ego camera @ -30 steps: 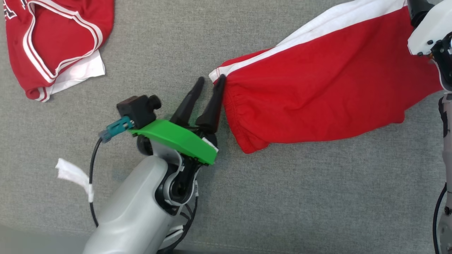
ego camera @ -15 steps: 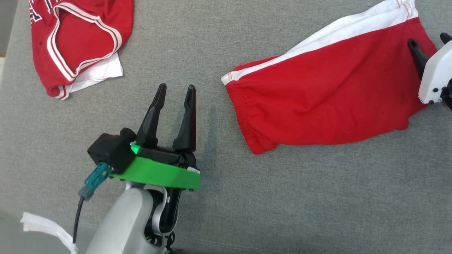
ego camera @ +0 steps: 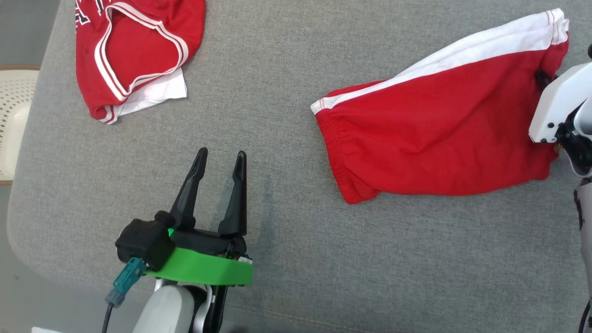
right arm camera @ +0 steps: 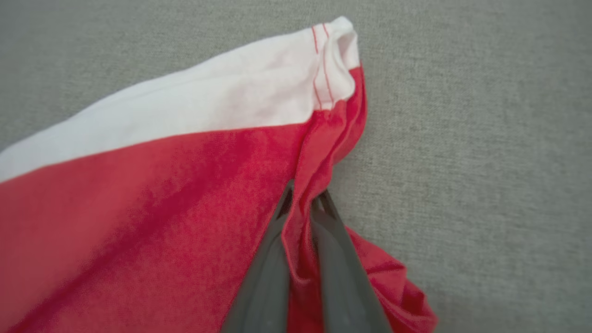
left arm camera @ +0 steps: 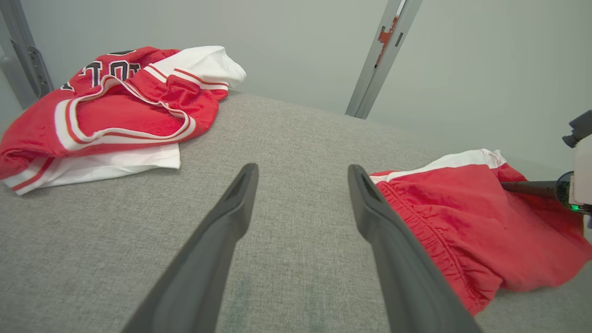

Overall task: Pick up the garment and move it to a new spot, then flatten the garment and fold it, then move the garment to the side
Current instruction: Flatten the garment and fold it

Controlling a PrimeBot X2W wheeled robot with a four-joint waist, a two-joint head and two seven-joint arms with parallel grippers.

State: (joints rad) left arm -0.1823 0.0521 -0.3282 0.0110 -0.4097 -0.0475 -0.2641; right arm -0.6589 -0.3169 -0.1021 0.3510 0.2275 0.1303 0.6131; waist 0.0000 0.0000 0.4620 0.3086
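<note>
The garment (ego camera: pixel 439 138) is a pair of red shorts with a white side stripe, lying spread on the grey padded surface (ego camera: pixel 286 240). My right gripper (ego camera: pixel 542 77) is at its right end, shut on a fold of red cloth near the leg hem. In the right wrist view the garment (right arm camera: pixel 162 194) is pinched between the two fingers of the right gripper (right arm camera: pixel 305 194). My left gripper (ego camera: pixel 221 155) stands open over bare grey surface, well left of the elastic waistband. The left wrist view shows the left gripper (left arm camera: pixel 300 171) holding nothing, with the garment (left arm camera: pixel 462 222) to its right.
A red jersey with white trim (ego camera: pixel 134 51) lies crumpled at the far left, also the jersey (left arm camera: pixel 115 111) in the left wrist view. A white slatted basket (ego camera: pixel 11 120) sits beyond the surface's left edge. A metal post (left arm camera: pixel 384 55) stands behind the surface.
The camera has shifted. My left gripper has drawn back from the garment's waistband corner toward the lower left. My right gripper has shut on the garment's right end.
</note>
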